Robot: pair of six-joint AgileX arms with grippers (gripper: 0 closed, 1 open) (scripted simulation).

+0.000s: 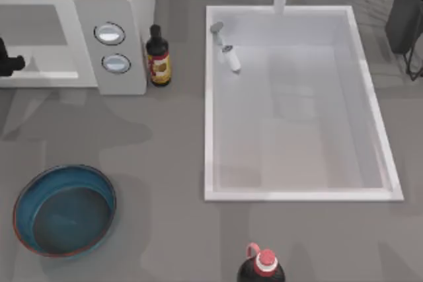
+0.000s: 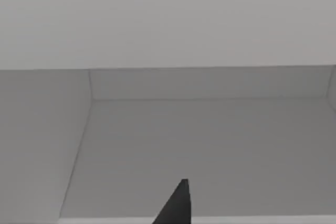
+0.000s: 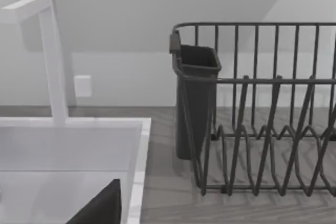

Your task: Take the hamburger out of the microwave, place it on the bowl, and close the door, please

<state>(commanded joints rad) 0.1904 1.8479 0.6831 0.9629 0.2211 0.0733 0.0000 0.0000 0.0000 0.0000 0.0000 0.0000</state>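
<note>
Top view: the microwave point(image 1: 99, 37) stands at the bench's point(image 1: 172, 163) far left with its cavity open to the front. The left gripper point(image 1: 10, 63) is at the cavity mouth; cannot tell how its jaws stand. The bowl point(image 1: 64, 209) lies near-left, well apart from it. A dark bottle point(image 1: 157, 56) stands beside the microwave, then the sink point(image 1: 297, 104).

Left wrist view: bare pale microwave interior, one dark fingertip point(image 2: 176, 205).

Right wrist view: the right arm is parked by the dish rack point(image 3: 257, 114); jaw state indeterminate.
</note>
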